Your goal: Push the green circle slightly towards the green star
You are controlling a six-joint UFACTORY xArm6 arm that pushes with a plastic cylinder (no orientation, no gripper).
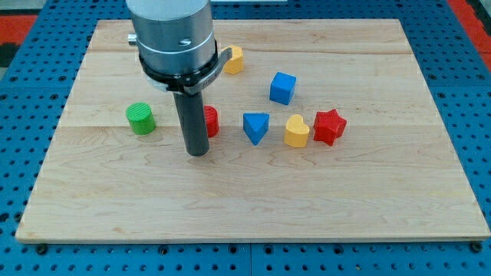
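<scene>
Nearest, my tip (198, 152) down on the wooden board (253, 207) — bare rod, no pincer to report — just right of the green circle (141, 119), apart from it. Behind the rod, red block (209, 120) partly hidden, shape unclear; then blue triangle (256, 127), yellow heart (296, 131), red star (329, 126) rightward. Farther — blue cube (282, 87), yellow block (233, 59); green star not seen.
</scene>
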